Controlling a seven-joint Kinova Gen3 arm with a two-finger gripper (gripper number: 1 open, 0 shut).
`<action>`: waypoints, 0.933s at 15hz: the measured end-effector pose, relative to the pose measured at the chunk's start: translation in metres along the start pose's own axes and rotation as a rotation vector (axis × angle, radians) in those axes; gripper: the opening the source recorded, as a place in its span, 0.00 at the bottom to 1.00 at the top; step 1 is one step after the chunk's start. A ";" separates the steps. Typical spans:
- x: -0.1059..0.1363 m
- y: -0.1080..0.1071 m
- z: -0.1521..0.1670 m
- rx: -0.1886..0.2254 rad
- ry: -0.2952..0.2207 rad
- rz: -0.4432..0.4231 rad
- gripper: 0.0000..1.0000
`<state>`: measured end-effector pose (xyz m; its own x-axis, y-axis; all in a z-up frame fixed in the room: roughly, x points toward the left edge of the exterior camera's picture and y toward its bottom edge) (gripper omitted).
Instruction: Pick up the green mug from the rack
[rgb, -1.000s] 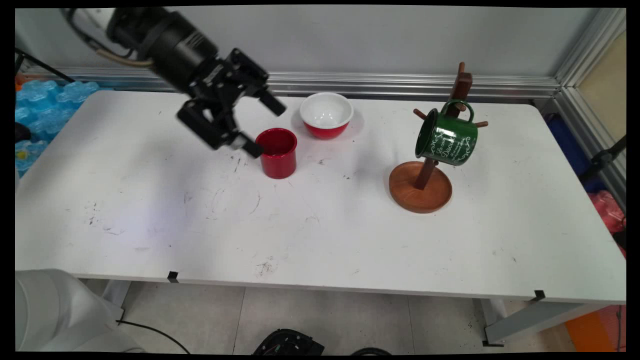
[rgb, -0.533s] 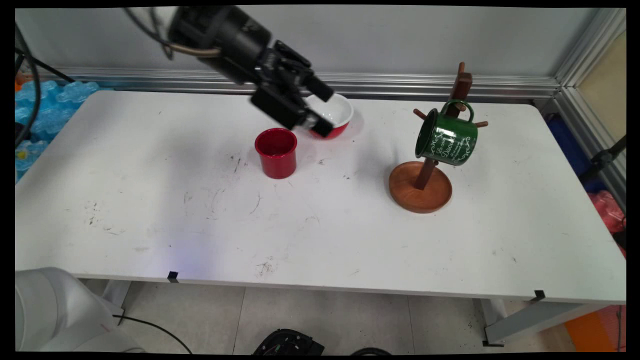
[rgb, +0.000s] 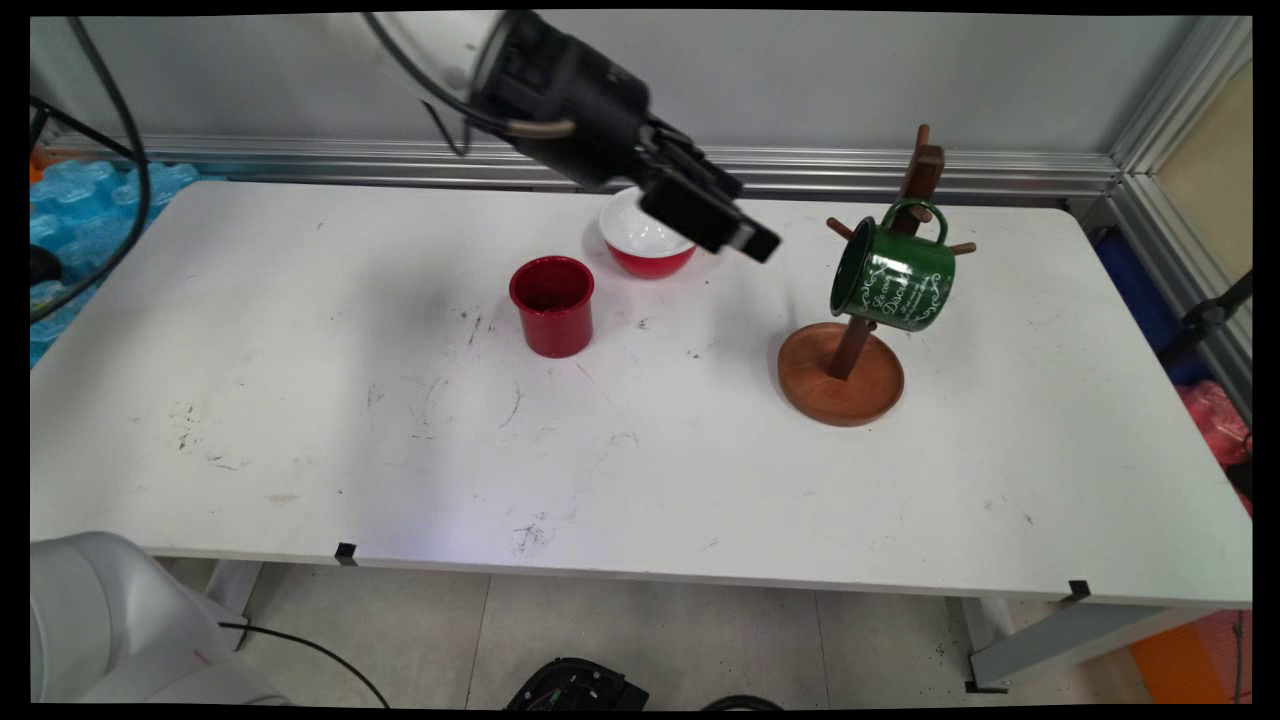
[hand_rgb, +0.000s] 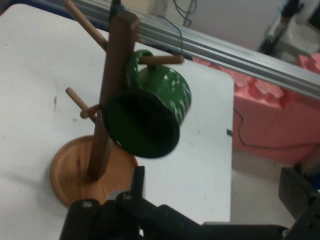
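White laminate, scuffed with dark marks, covers the table (rgb: 300, 400) that fills most of the main view, with a pale wall and a ribbed aluminium rail (rgb: 1000, 172) behind it.

At upper centre of the frame the tool (rgb: 750, 220) hangs above the table with its two black fingers spread apart and nothing between them. It partly overlaps the red bowl (rgb: 650, 262), a round, glossy vessel with a white inside. The tool points to the right, at the green mug (rgb: 893, 280).

That mug sits right of centre, hung by its handle on a peg of the wooden mug tree (rgb: 840, 385) and tilted so that its mouth faces left. In the hand view the dark opening looks almost straight back at the camera. Its surface looks like shiny enamel with white lettering and scrollwork.

The tree is dark brown wood with a square upright post, thin round pegs and a shallow round dish for a base. The tool and the mug are apart, with bare table between them.

Left of the bowl stands a plain, straight-sided red cup (rgb: 551, 305), upright, with no handle that I can see.
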<state>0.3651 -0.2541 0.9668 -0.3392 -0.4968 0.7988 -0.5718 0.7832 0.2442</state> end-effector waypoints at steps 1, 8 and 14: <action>0.001 0.000 0.010 0.010 0.008 -0.020 1.00; 0.003 -0.001 0.074 0.006 0.042 -0.102 1.00; 0.002 -0.005 0.116 -0.008 0.041 -0.127 1.00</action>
<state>0.2807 -0.3024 0.9040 -0.2334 -0.5766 0.7829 -0.6021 0.7180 0.3493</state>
